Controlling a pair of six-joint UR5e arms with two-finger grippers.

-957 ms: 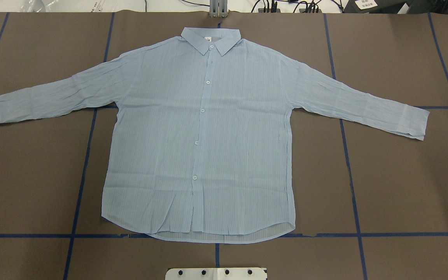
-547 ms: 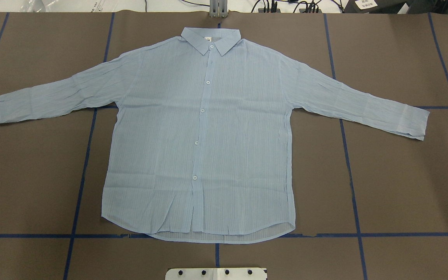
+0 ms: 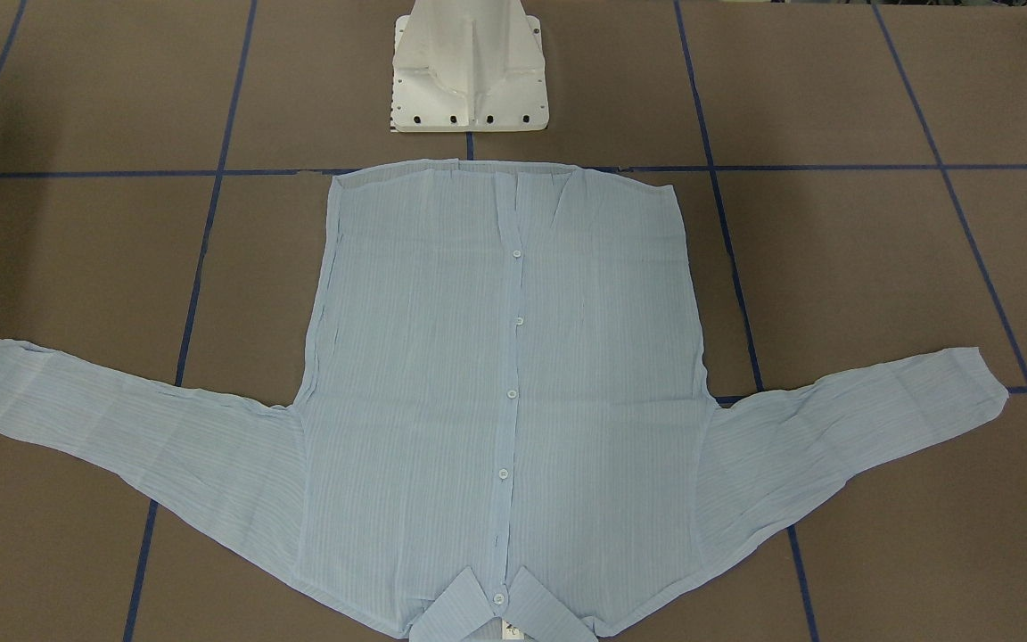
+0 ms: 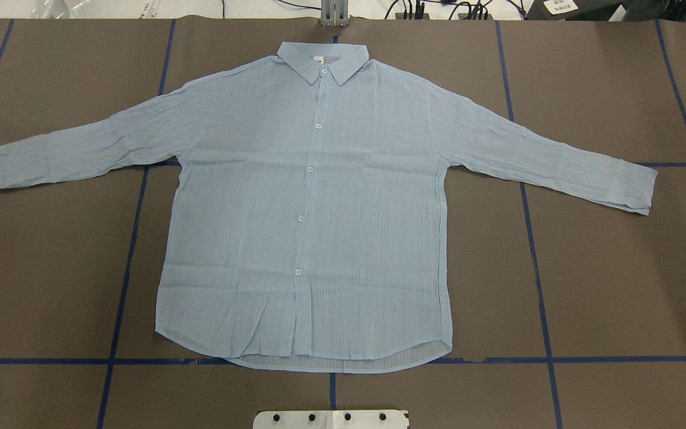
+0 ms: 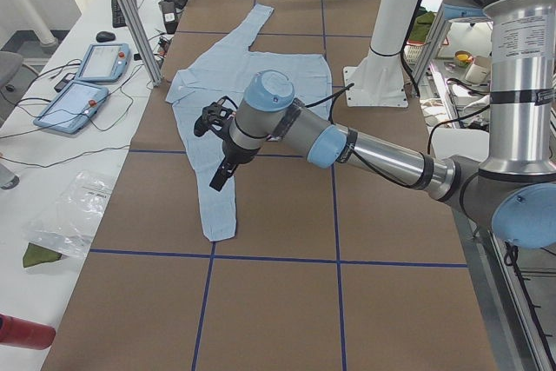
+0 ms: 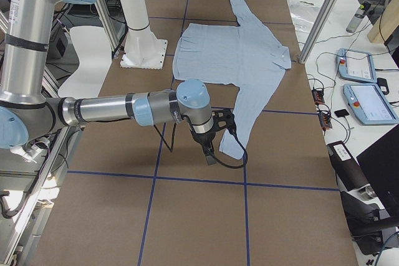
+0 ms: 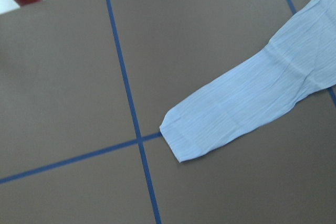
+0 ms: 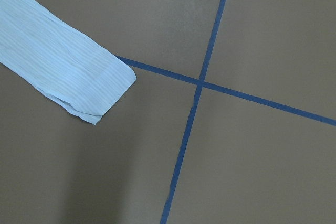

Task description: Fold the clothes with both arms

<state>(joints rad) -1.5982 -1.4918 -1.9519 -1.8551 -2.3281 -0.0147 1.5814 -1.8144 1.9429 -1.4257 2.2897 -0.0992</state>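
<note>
Brown surface (image 3: 834, 267) with blue tape lines (image 3: 210, 223) carries the shirt (image 3: 513, 357), which lies flat and buttoned, its hem near the white base (image 3: 469, 80). Overhead, both sleeves lie spread. From the left side, the left end effector (image 5: 217, 182) hangs over the near sleeve. From the right side, the right end effector (image 6: 209, 154) is beside the near cuff. I cannot tell whether they are open or closed.

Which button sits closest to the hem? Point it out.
The lowest button on the placket of the shirt, nearest the white base; every other button lies farther up, toward the collar.
</note>
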